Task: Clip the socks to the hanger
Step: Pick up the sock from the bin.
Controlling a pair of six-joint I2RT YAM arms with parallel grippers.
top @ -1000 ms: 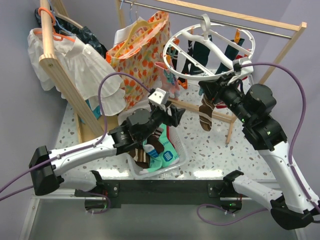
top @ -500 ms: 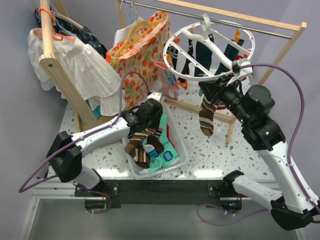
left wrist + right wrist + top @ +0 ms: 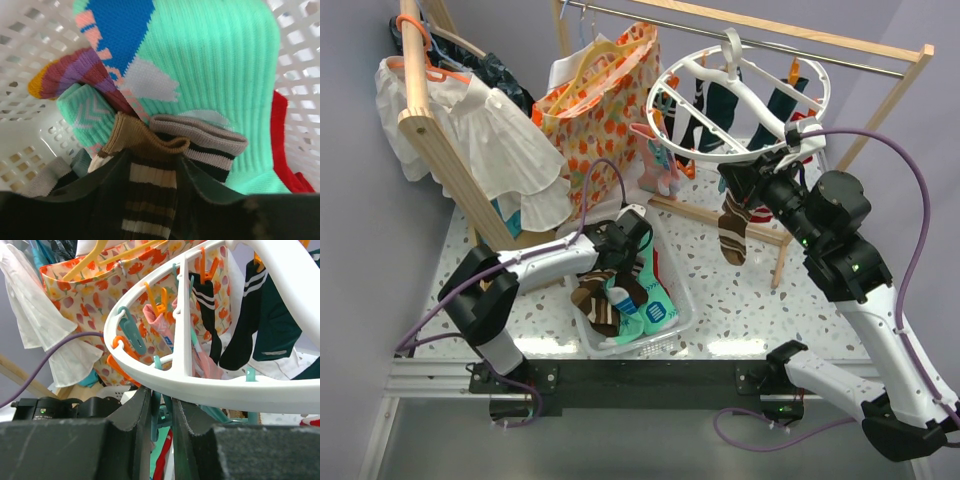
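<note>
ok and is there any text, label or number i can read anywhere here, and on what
No text can be read in any view.
teal sock: blue, white and pink shapes, no legible letters.
floral bag: pattern only, no words.

**Tally of socks, hanger, basket**

One round white hanger [image 3: 745, 95]. On its clips: three dark socks [image 3: 206, 300], one pink sock [image 3: 153, 320]. Just below it, one brown striped sock [image 3: 731, 232]. Below-left of the hanger, one white basket [image 3: 295, 55] holding at least six socks [image 3: 210, 75].
</note>
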